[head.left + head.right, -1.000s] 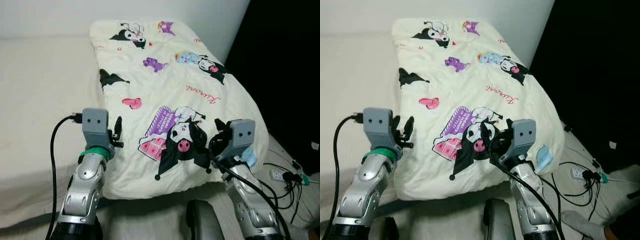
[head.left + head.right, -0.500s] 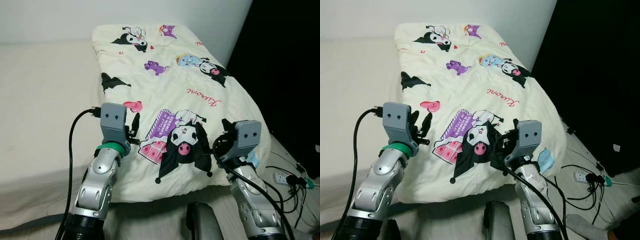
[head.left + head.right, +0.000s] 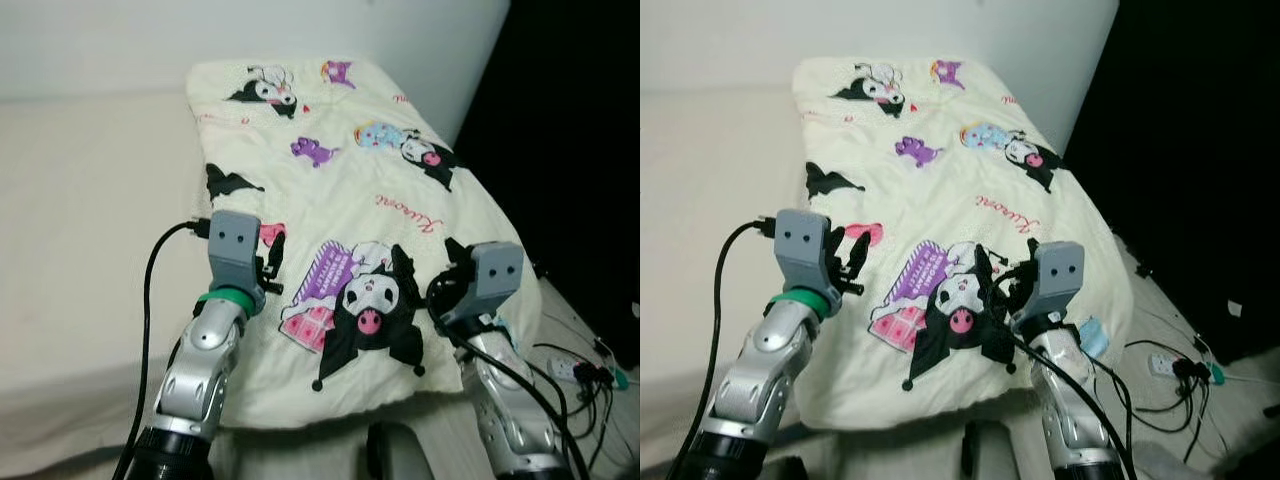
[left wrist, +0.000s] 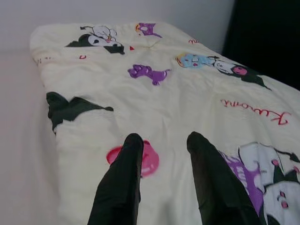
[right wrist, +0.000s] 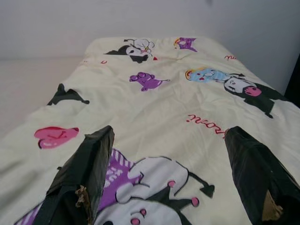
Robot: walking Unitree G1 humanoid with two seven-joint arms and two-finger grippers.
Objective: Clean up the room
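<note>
A cream cartoon-print blanket (image 3: 350, 190) lies folded along the bed (image 3: 90, 230) — the left pincer (image 4: 161, 145) and right pincer (image 5: 173, 140) both hover over its near end, fingers parted, grasping nothing.

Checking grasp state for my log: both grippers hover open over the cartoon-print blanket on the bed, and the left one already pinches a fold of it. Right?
Not quite. The left gripper pinches nothing: the left wrist view shows its fingers apart above the flat blanket, no fold between them. The right gripper is open over it too.
</note>
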